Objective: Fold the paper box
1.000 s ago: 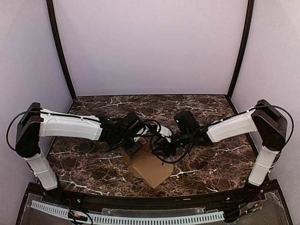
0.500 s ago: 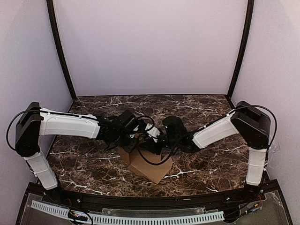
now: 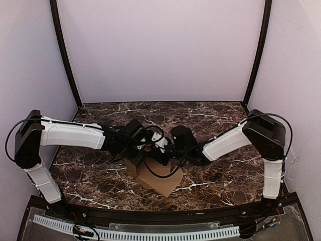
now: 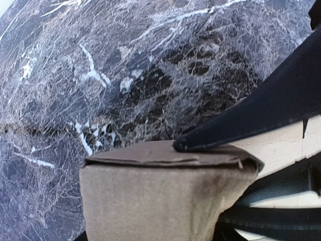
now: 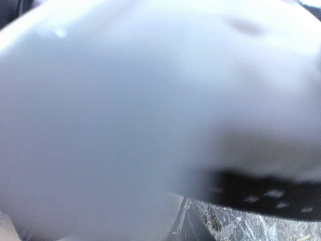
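- While I am holding both arms low over the paper box [image 3: 161, 182], the left gripper [image 3: 142, 154] is laying one finger [image 4: 266, 108] along its folded top edge, seemingly pinning that flap; clamping or not, I cannot tell.
- The right gripper [image 3: 164, 154] is hovering just beside, its jaws' state escaping me.
- The box is sitting on the marble table [image 3: 90, 173], centre-front.
- White blur is filling the right wrist view.

Dark marble table [image 3: 100, 175], pale lilac walls [image 3: 160, 50], black corner posts [image 3: 65, 55]
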`<state>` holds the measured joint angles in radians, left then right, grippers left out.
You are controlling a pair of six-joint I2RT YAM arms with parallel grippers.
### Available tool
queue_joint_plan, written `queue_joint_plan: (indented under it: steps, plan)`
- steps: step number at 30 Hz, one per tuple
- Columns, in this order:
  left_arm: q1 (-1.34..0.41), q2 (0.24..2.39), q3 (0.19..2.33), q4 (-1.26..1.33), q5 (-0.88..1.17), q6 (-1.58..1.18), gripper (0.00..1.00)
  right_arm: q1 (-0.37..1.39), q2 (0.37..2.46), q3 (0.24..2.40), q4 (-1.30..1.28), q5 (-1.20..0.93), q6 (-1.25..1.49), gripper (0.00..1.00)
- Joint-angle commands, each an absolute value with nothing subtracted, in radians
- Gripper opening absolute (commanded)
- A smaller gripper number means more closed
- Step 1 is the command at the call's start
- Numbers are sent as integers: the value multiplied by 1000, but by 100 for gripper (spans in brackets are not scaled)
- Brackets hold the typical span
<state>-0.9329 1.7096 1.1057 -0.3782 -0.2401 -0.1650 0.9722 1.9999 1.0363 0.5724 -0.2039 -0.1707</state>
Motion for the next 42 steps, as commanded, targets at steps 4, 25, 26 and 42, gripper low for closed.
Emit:
queue_joint_plan:
  steps: [4, 25, 26, 42]
  plan:
    - [-959, 1615, 1082, -381, -80, -133, 57, 1002, 2064, 1031, 567, -118, -210, 21]
    - [-843, 1243, 952, -349, 176, -249, 88, 1001, 2065, 1013, 575, -118, -213, 16]
    - [-835, 1213, 942, -332, 183, -270, 88, 1001, 2068, 1016, 575, -118, -213, 17]
    - [-673, 1381, 709, 36, 377, -523, 61, 1002, 2099, 1045, 567, -163, -162, 24]
